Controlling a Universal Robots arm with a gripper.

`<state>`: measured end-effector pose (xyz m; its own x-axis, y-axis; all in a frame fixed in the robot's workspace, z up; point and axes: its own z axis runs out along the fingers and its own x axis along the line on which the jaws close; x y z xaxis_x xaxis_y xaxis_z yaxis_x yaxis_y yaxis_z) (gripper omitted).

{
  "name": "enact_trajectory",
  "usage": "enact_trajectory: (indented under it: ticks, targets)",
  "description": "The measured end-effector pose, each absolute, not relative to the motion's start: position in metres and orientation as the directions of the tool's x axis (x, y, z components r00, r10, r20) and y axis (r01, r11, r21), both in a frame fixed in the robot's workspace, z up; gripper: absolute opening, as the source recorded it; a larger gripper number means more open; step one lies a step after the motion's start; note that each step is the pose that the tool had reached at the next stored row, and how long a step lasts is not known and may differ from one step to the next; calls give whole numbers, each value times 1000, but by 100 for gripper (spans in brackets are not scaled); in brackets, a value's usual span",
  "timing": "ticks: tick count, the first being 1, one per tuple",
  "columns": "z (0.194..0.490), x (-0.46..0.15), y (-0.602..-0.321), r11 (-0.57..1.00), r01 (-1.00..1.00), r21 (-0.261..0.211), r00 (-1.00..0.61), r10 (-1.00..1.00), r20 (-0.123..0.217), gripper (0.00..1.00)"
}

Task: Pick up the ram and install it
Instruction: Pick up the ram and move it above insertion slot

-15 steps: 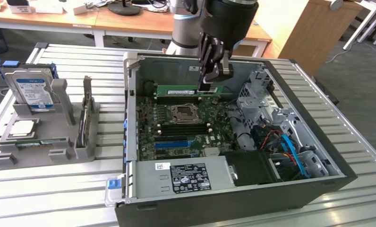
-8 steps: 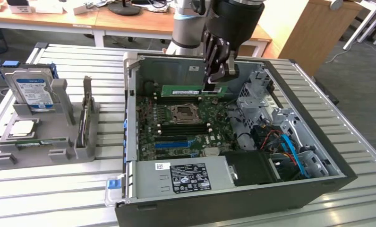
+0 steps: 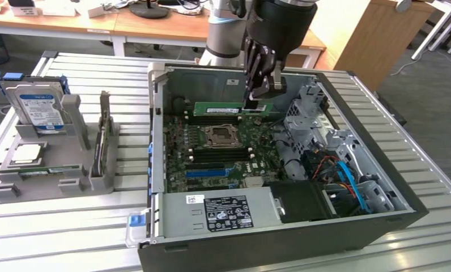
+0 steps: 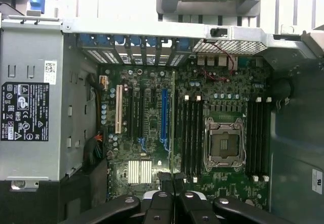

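Soft, even overhead light. In the exterior view, the slatted surface [image 3: 59, 238] at the lower left of the frame is bright with a faint sheen. Inside the case [image 3: 286, 249] it is dimmer, with shadow at lower right. In the wrist view the motherboard [image 4: 147, 133] is evenly lit, and the claw [image 4: 173, 179] is dark against it.

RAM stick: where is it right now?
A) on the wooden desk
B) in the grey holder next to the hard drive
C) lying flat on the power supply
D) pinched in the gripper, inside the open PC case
D: the ram is clamped at one end by the gripper and sits over the motherboard inside the case.
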<state>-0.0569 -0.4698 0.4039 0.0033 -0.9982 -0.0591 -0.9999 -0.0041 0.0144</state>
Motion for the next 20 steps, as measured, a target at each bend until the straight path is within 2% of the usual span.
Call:
enact_trajectory:
  ticks: [20]
  targets:
    - [403,-57,-455,8,-1000,14,-9,-998,-59,12]
